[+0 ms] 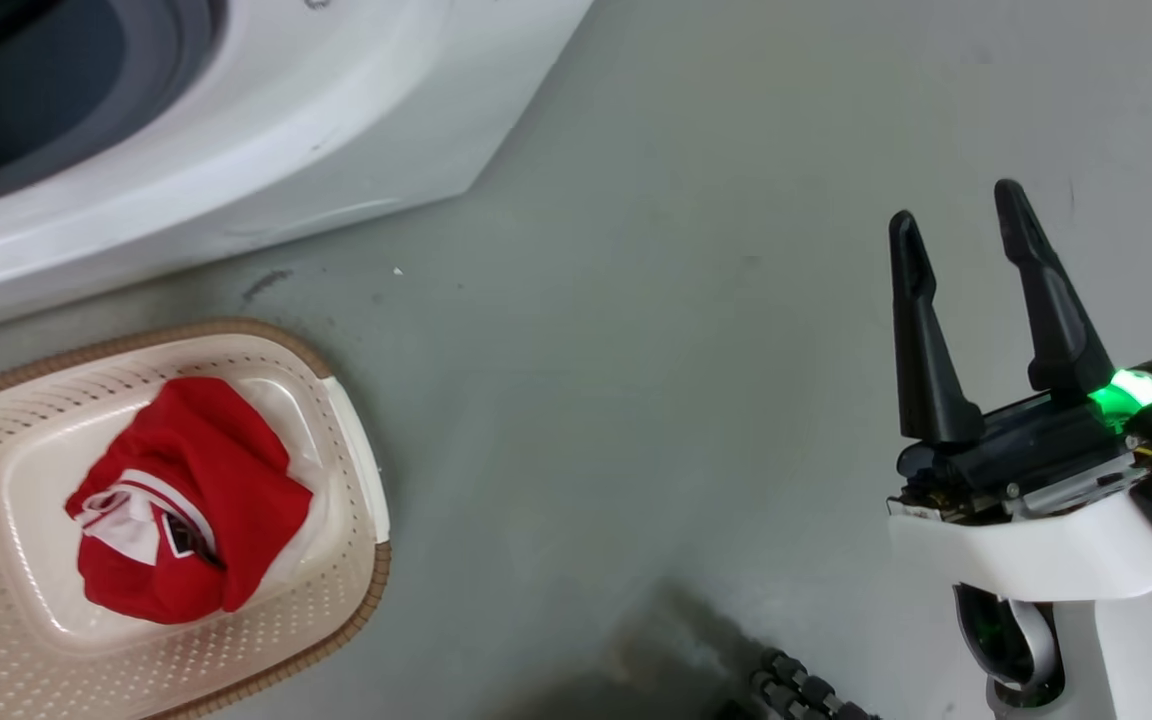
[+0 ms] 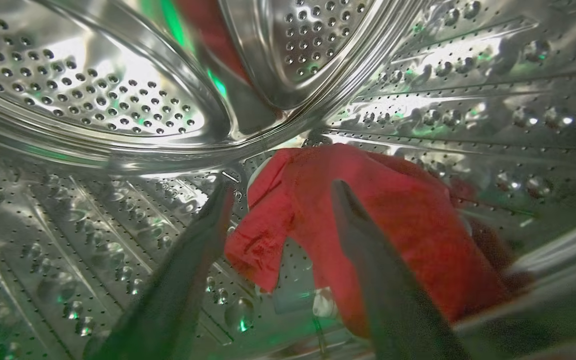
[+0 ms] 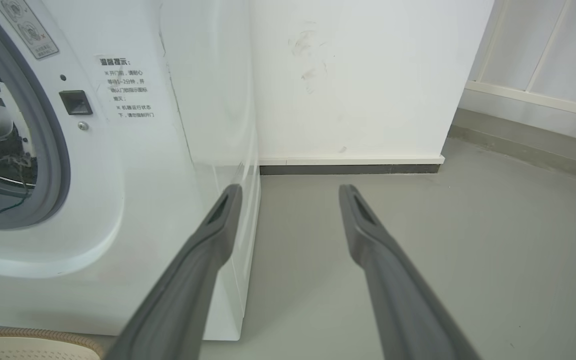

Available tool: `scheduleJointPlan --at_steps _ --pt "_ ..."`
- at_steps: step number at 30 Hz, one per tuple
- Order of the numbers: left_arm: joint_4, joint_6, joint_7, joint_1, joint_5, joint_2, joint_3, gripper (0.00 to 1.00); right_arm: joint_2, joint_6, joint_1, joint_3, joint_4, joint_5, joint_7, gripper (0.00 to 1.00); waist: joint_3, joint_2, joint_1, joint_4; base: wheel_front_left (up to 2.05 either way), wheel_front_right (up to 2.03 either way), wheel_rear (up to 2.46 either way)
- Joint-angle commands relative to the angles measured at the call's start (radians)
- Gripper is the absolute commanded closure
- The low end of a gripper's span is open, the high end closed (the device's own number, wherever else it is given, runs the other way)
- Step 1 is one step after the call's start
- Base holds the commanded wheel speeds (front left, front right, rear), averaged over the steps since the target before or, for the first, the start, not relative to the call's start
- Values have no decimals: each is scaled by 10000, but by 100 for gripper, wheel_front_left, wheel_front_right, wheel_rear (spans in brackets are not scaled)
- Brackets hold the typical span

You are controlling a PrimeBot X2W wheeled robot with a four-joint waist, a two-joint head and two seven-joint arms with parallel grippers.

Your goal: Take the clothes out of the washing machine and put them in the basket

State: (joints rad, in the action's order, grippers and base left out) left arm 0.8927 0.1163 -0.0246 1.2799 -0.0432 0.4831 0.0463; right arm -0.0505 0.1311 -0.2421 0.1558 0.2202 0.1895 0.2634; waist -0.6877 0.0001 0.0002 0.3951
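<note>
**Left wrist view.** The left claw (image 2: 283, 186) is inside the perforated steel drum (image 2: 118, 100) of the washing machine (image 1: 286, 150). Its two fingers are spread wide and nothing is held between them. A crumpled red garment (image 2: 408, 225) lies on the drum wall directly ahead of the claw, occupying the centre and lower right of the frame. Its long axis runs diagonally from the frame centre down toward the lower right, so the bulk sits to the right of the claw's midline. The right-hand finger overlaps the cloth in the picture. The left-hand finger stands beside the garment's hanging left flap, with bare drum behind it. Both fingers are blurred, so it cannot be told whether either touches the fabric. The coming move probably turns on that offset. The claw would need to advance and shift slightly rightward so that a full fold, not only the thin flap, falls between the fingers before they close.

**Head view.** The right claw (image 1: 956, 210) hovers over the grey floor (image 1: 636, 300) at the right of the frame, fingers parted and empty, well apart from the machine's opening. The left arm is thus much the nearer to the garment. The cream basket (image 1: 326, 610) stands on the floor at the lower left, near the machine's front. A second red garment (image 1: 236, 480), white-striped at its trim, already lies inside it.
</note>
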Motion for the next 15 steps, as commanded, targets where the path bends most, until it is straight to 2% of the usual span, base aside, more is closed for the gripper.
scheduleJointPlan --at_steps 1,7,15 --pt "25 51 98 289 -87 41 45 0 5 -7 -147 -17 52 51 20 0 -245 -1 -2 129 0 0 0" --pt "572 120 1776 1761 -432 128 655 0 5 -7 -312 -30 136 320 20 0 -765 -1 -2 311 0 0 0" --pt "868 126 4368 3244 -1699 346 1940 0 5 -7 -466 22 252 634 20 0 -1403 -1 -2 562 0 0 0"
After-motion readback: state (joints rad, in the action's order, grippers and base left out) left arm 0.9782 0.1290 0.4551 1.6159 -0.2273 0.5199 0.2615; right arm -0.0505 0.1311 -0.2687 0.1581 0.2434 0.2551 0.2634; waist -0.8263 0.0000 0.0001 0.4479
